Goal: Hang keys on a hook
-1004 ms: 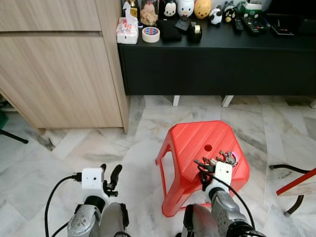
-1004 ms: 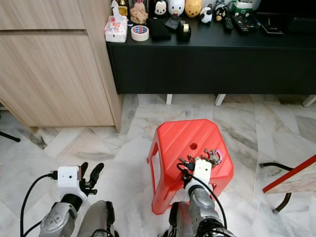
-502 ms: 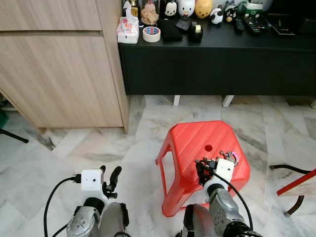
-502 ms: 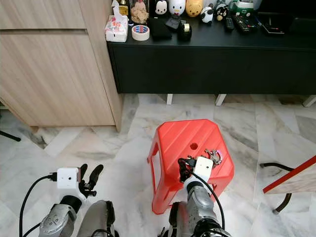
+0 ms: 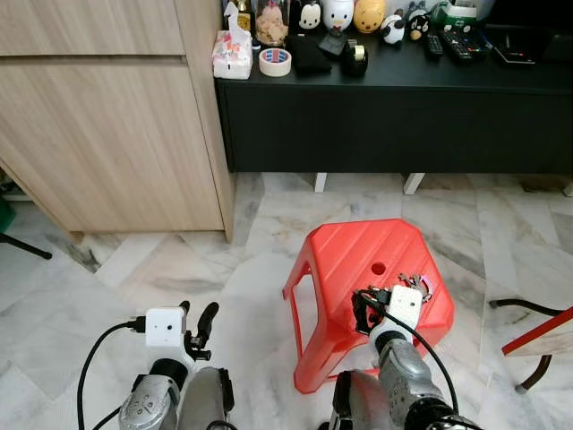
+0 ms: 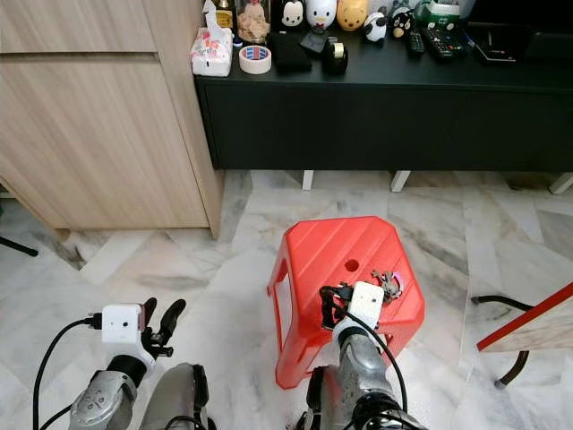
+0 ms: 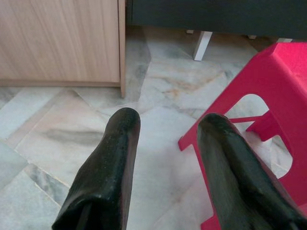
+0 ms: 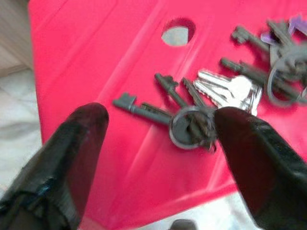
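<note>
Red ribbed plastic stool (image 8: 120, 72) — metal keys (image 8: 211, 100) lie between the right gripper (image 8: 158, 139)'s spread black fingers.

I count 1 red stool (image 5: 358, 269), 2 bunches of keys (image 8: 225, 96) near its right edge: at least 5 keys, 2 rings. 1 tape roll (image 5: 274, 62) and 1 tissue pack (image 5: 230, 55) at the black counter's (image 5: 394, 76) left end.

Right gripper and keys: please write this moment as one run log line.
right gripper: open, over keys | keys: lying on red stool, not gripped | left gripper: open, idle
</note>
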`<state>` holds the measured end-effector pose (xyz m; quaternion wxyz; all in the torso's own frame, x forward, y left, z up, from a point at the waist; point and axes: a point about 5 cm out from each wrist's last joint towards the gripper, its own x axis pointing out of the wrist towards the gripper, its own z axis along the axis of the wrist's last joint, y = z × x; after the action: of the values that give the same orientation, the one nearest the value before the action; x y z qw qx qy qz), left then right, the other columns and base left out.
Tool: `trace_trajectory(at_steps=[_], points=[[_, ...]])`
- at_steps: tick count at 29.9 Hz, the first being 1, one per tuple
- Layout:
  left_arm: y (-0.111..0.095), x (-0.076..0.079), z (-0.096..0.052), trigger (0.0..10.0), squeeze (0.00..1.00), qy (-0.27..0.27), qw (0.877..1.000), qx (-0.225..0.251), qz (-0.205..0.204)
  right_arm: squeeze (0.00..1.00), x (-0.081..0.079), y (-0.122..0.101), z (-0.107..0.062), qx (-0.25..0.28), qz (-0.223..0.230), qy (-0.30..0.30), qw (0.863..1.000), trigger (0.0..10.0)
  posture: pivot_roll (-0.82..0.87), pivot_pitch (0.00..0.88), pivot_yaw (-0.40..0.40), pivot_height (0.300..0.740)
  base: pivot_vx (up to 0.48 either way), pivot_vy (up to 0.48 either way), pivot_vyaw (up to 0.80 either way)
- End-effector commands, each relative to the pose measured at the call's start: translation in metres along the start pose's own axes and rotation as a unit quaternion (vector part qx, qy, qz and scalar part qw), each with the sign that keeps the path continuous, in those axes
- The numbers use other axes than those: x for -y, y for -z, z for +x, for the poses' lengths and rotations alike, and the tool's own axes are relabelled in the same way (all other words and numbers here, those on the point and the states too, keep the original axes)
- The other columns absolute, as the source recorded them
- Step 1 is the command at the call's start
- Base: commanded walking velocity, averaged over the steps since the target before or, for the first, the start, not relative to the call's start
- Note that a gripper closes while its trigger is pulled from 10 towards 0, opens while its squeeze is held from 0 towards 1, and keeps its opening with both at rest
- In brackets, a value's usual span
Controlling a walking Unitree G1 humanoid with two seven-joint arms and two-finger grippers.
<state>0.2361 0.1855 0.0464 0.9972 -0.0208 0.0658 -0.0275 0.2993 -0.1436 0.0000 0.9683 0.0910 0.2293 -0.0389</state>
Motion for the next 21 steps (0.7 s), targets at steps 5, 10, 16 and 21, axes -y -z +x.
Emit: trace_trajectory(at_steps=[5, 10, 16, 21], points=[[0.003, 0.003, -0.003, 10.0, 0.00, -0.005, 1.000, -0.011, -0.005, 0.00, 0.008, -0.004, 0.002, -0.011, -0.018, 0.012, 1.000, 10.0, 0.12, 0.183, -0.095, 0.613, 0.000, 0.000, 0.00], [0.002, 0.005, -0.003, 10.0, 0.00, -0.006, 1.000, -0.010, -0.008, 0.00, 0.009, -0.010, 0.005, -0.011, -0.045, 0.009, 0.999, 10.0, 0.12, 0.192, -0.099, 0.613, 0.000, 0.000, 0.00], [0.003, 0.006, -0.007, 10.0, 0.00, -0.006, 1.000, -0.011, -0.007, 0.00, 0.009, -0.008, 0.005, -0.029, -0.062, -0.001, 0.998, 10.0, 0.13, 0.203, -0.099, 0.613, 0.000, 0.000, 0.00], [0.004, 0.003, -0.012, 10.0, 0.00, -0.011, 1.000, -0.015, -0.005, 0.00, 0.011, -0.006, 0.005, -0.044, -0.072, -0.003, 0.996, 10.0, 0.13, 0.218, -0.099, 0.613, 0.000, 0.000, 0.00]])
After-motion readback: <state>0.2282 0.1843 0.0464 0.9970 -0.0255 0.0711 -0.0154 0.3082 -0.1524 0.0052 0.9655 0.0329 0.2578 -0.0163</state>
